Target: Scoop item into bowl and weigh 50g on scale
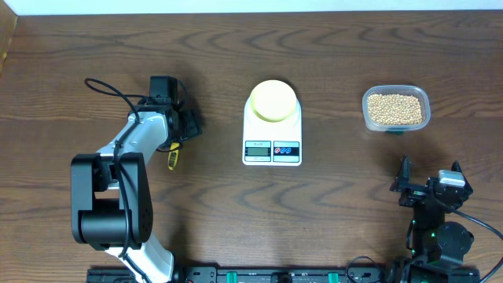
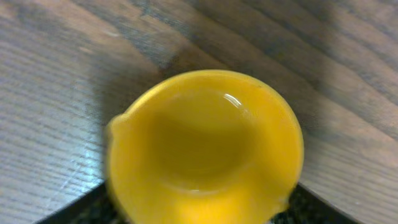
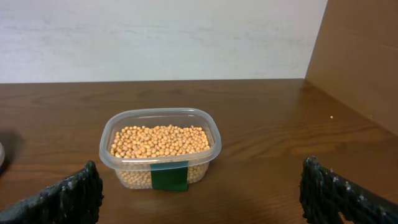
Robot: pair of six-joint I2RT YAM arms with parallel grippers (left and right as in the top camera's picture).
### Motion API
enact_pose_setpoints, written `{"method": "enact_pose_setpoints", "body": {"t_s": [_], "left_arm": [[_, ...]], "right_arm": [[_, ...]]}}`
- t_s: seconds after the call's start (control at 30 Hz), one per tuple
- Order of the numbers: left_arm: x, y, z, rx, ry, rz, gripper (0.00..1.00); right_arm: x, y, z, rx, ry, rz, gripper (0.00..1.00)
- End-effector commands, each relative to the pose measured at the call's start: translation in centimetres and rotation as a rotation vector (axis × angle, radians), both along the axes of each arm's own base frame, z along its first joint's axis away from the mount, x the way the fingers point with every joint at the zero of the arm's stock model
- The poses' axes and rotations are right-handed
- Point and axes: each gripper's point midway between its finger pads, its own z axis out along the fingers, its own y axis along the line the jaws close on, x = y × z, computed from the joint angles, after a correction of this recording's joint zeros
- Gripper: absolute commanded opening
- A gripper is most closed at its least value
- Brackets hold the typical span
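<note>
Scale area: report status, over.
Right gripper open, empty. Left gripper over yellow scoop, grip unclear. Bowl on scale, looks empty; beans in tub. Nothing between tub and scale.

The left arm (image 1: 135,140) is white with black joints and cable (image 1: 110,88); the right claw (image 3: 199,196) is rough black.
</note>
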Motion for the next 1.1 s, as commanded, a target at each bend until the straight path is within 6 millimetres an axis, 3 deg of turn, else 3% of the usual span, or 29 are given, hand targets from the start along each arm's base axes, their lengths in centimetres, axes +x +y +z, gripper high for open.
{"method": "enact_pose_setpoints", "body": {"t_s": [0.0, 0.2, 0.37, 0.73, 0.77, 0.87, 0.93, 1.07], "left_arm": [[-1.9, 0.12, -1.89, 0.001, 0.08, 0.001, 0.61], [-2.44, 0.1, -2.01, 0.0, 0.103, 0.002, 0.65], [-2.41, 0.12, -2.0, 0.0, 0.101, 0.001, 0.87], [-2.44, 0.14, -2.01, 0.048, 0.098, -0.184, 0.9], [-2.45, 0.14, -2.01, 0.048, 0.098, -0.184, 0.86], [-2.47, 0.11, -2.01, 0.058, 0.098, -0.228, 0.48], [-2.65, 0.13, -2.04, 0.064, 0.104, -0.254, 0.39], [-2.82, -0.28, -2.06, 0.039, 0.109, -0.255, 0.39]], "right_arm": [[-0.01, 0.0, -0.12, 0.013, 0.002, -0.002, 0.99], [-0.01, 0.0, -0.12, 0.013, 0.002, -0.002, 0.99], [-0.01, 0.0, -0.12, 0.013, 0.002, -0.002, 0.99], [-0.01, 0.0, -0.12, 0.013, 0.002, -0.002, 0.99], [-0.01, 0.0, -0.12, 0.013, 0.002, -0.002, 0.99], [-0.01, 0.0, -0.12, 0.013, 0.002, -0.002, 0.99], [-0.01, 0.0, -0.12, 0.013, 0.002, -0.002, 0.99], [-0.01, 0.0, -0.12, 0.013, 0.002, -0.002, 0.99]]}}
